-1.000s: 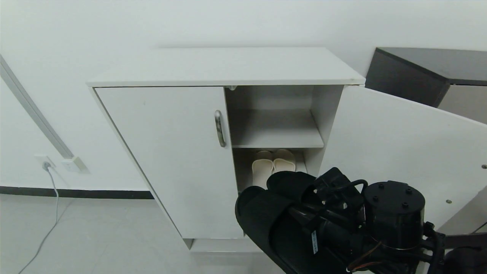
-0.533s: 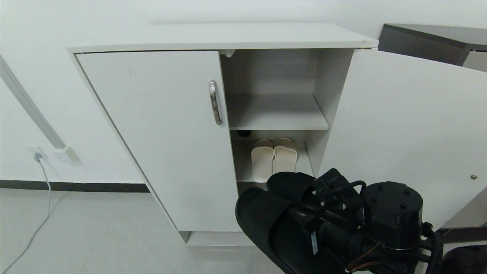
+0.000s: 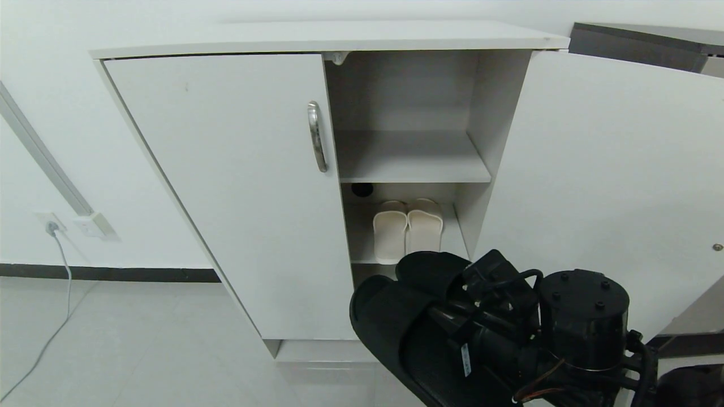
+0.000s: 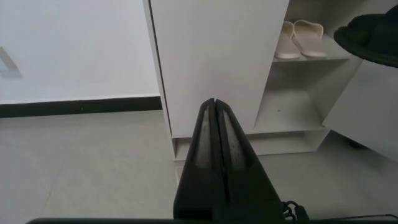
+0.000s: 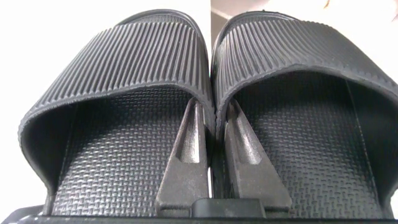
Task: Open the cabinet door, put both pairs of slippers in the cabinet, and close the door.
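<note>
The white cabinet [image 3: 226,169] stands with its right door [image 3: 611,169] swung open and its left door shut. A cream pair of slippers [image 3: 407,229] lies on the middle shelf, also seen as the cream slippers [image 4: 301,37] from the left wrist. My right gripper [image 5: 214,118] is shut on the black slippers [image 3: 407,316], clamping their two inner edges together, low in front of the open compartment. In the right wrist view the black slippers [image 5: 137,93] lie side by side around the fingers [image 5: 186,155]. My left gripper [image 4: 214,106] is shut and empty, low over the floor before the closed door.
An upper shelf [image 3: 413,158] and a bottom shelf [image 4: 286,115] are bare. A dark piece of furniture [image 3: 645,39] stands behind the open door. A wall socket with a cable [image 3: 54,229] is at the left, over grey tiled floor [image 3: 141,350].
The head view has shifted, showing the cabinet from lower and closer, so more of the cream slippers' shelf is visible. The right gripper and black slippers keep the same place in the picture.
</note>
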